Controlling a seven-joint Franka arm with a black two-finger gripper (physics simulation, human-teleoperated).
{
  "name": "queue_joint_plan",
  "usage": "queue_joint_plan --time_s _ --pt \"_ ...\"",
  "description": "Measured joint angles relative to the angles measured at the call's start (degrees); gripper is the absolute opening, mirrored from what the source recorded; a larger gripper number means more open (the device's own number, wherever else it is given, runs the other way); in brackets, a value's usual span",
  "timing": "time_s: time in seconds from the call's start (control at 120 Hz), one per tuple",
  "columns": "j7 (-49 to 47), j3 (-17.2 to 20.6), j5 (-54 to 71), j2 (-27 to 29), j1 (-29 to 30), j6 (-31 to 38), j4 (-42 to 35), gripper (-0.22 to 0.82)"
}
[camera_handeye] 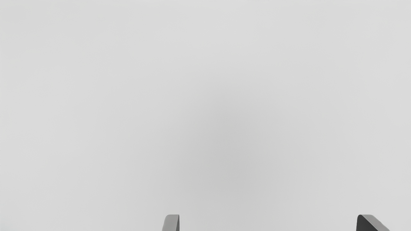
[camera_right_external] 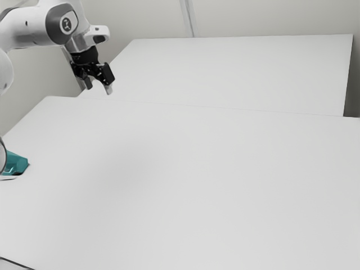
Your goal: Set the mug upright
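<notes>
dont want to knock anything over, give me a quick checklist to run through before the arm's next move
1. Gripper open: ok, its fingers stand wide apart.
2. Nothing held: ok, there is nothing between the fingers.
3. Gripper raised off the table: ok, it hovers above it.
4. Mug identified: cannot tell, the teal thing at the exterior view's left edge is partly out of sight.
5. Mug upright: cannot tell, for the same reason.
6. Gripper lined up with the teal thing: not ok, the two are well apart.
</notes>
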State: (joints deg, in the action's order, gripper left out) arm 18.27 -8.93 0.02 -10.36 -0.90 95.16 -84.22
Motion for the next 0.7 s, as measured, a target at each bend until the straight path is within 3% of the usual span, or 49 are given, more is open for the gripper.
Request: queue_joint_plan --time_s 0.167,0.3,0.35,0.508,0.7 --pt "-0.8 -1.8 -0.4 0.9 0.1 2.0 -2.2 0.60" --pt "-1.8 -4.3 -0.5 3.5 0.0 3.5 -6.6 0.60" --pt "-2.1 -4.3 -0.5 6.6 1.2 5.2 -11.4 0.60" --pt "-2.8 3.5 -0.7 20.2 17.7 13.3 -30.1 0.60" --pt "-1.0 5.0 -4.0 26.3 32.2 20.4 -39.9 0.60"
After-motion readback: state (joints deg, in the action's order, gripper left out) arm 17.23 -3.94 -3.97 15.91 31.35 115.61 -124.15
